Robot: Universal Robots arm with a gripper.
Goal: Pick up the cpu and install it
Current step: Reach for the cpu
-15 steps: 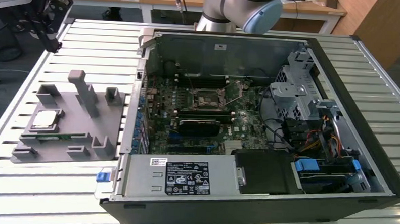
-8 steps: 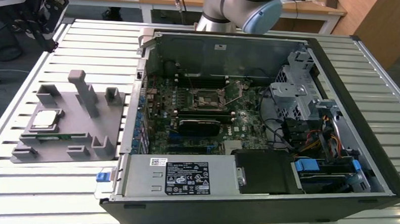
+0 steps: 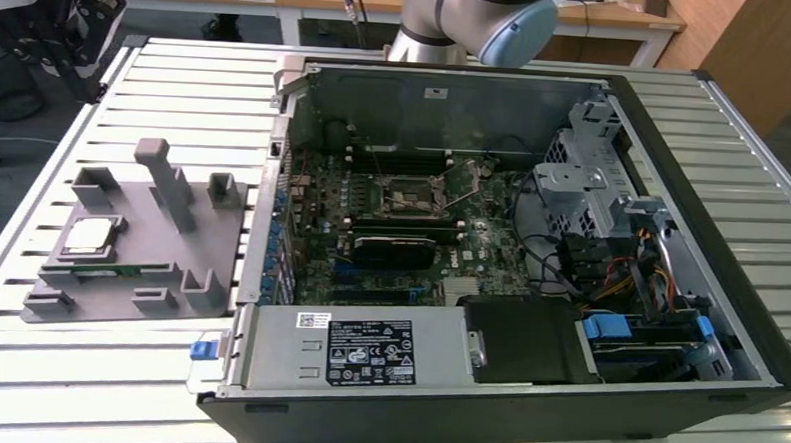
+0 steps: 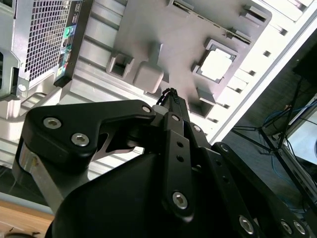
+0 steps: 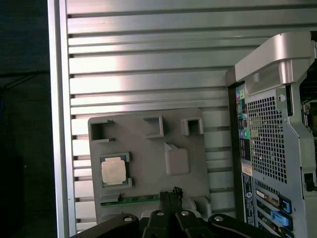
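Cpu (image 5: pixel 114 171) sits in grey holder (image 5: pixel 148 158), apart from end effector (image 5: pixel 171 193).

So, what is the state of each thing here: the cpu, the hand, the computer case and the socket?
cpu: lying flat in its seat on the grey holder, not gripped.
hand: shut, holding nothing.
computer case: on its side, open.
socket: looks empty.

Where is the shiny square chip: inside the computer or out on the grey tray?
Out. The cpu lies flat in a recess of the grey tray, beside the computer case.
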